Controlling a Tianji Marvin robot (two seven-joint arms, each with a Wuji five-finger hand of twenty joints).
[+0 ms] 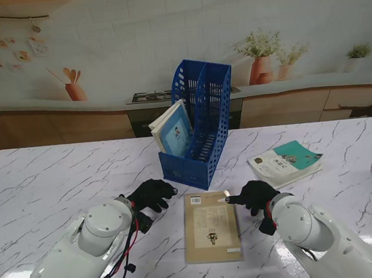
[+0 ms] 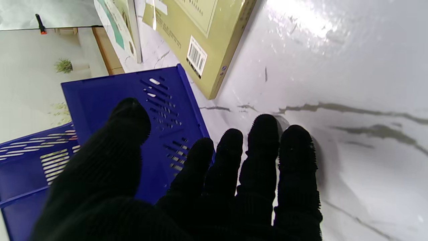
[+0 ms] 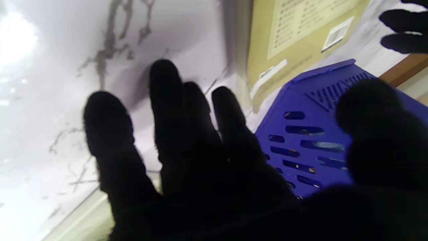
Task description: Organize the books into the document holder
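I see the tan book [image 1: 211, 226] flat on the table [image 1: 47, 182] between my hands, nearer to me than the blue holder [image 1: 197, 122], left hand [image 1: 152, 194] and right hand [image 1: 255, 196] both empty, fingers apart, flanking its far corners

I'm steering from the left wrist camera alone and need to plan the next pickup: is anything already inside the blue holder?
Observer: Yes. The stand view shows books leaning in the left compartment of the document holder.
Operator: And where is the right hand?
Observer: The right hand is open and holds nothing, with its fingers at the far right corner of the tan book, which lies flat on the table.
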